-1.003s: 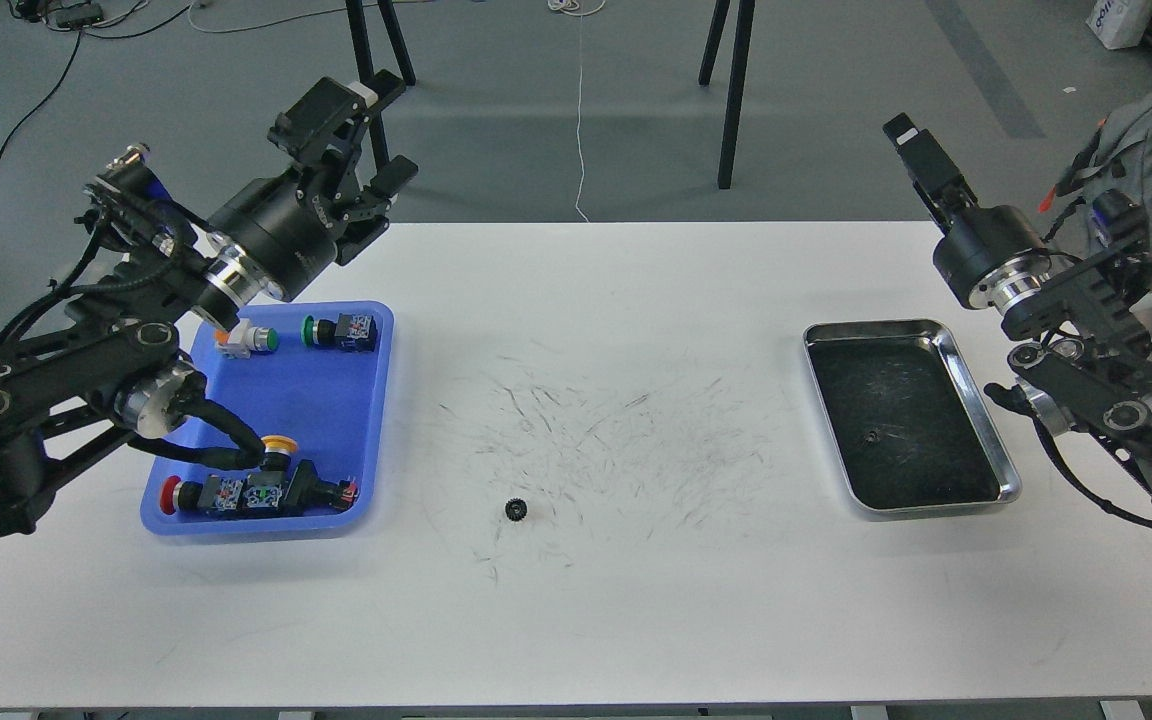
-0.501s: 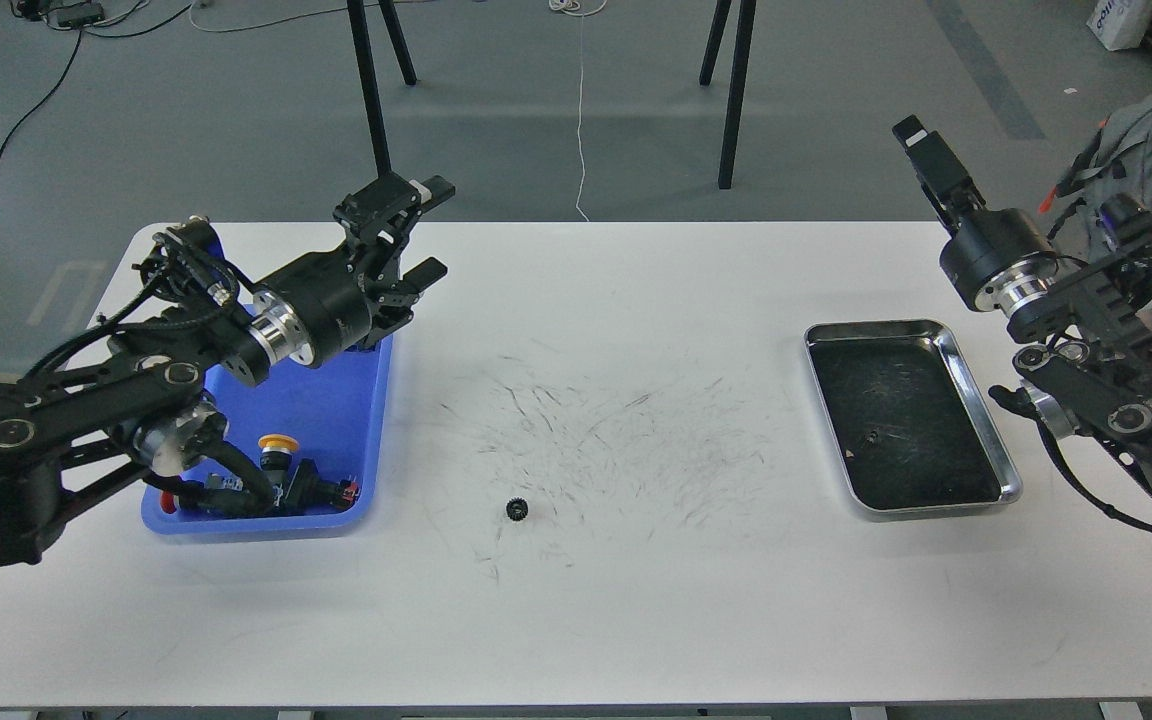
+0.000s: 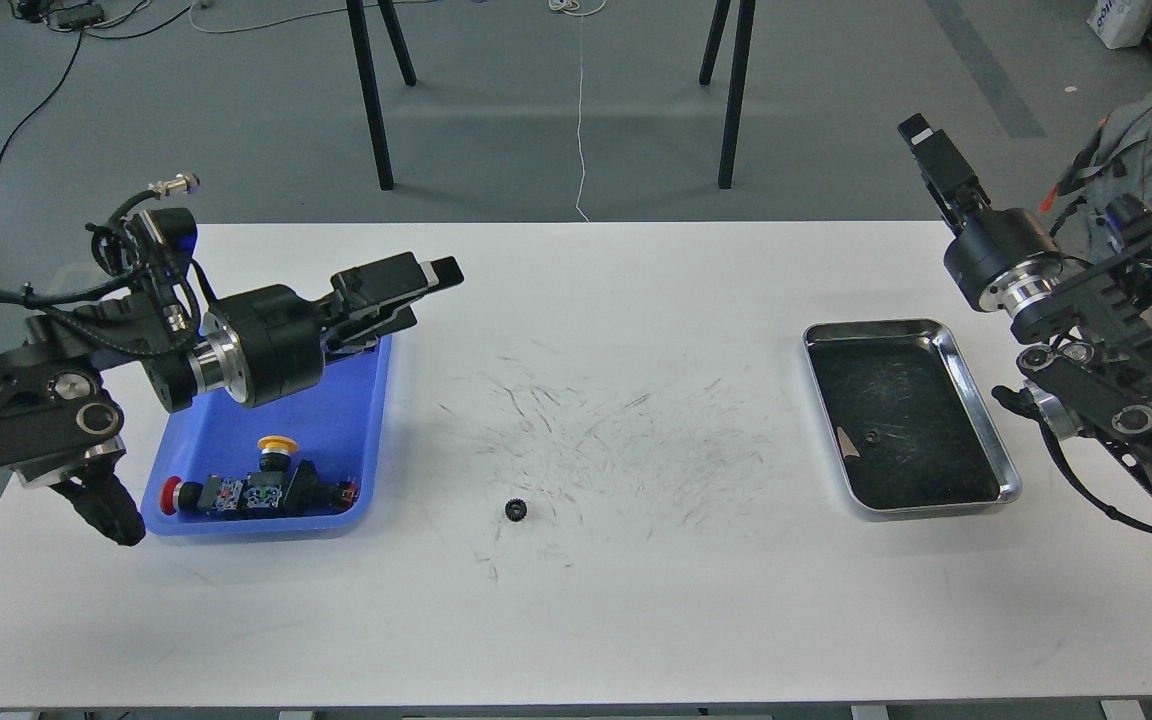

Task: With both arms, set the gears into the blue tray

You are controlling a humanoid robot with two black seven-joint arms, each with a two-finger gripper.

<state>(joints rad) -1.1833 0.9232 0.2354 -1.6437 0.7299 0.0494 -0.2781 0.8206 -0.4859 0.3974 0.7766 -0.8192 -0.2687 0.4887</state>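
While neither of the two tiny black toothed gears has reached the shallow bright-blue plastic tray [image 3: 361, 395], the job looks barely begun. One gear [image 3: 515, 510] lies alone on the scuffed white surface [image 3: 636, 600], between the two trays and nearer the blue one. The other gear [image 3: 871, 437] rests on the dark floor of the shiny silver metal tray [image 3: 981, 400]. So far the blue tray holds only push-button switches [image 3: 256, 490] with red, yellow and green caps.

The left claw [image 3: 416, 290] hovers over the blue tray's far right corner, its fingers wide open and gripping nothing. The right claw [image 3: 926, 145] is raised beyond the silver tray; seen end-on, I cannot tell how its fingers stand.

Compared with half a second ago, the left arm has swung lower and flatter, its claw now pointing right toward the middle of the surface. The right arm has hardly shifted, and both gears lie where they were.
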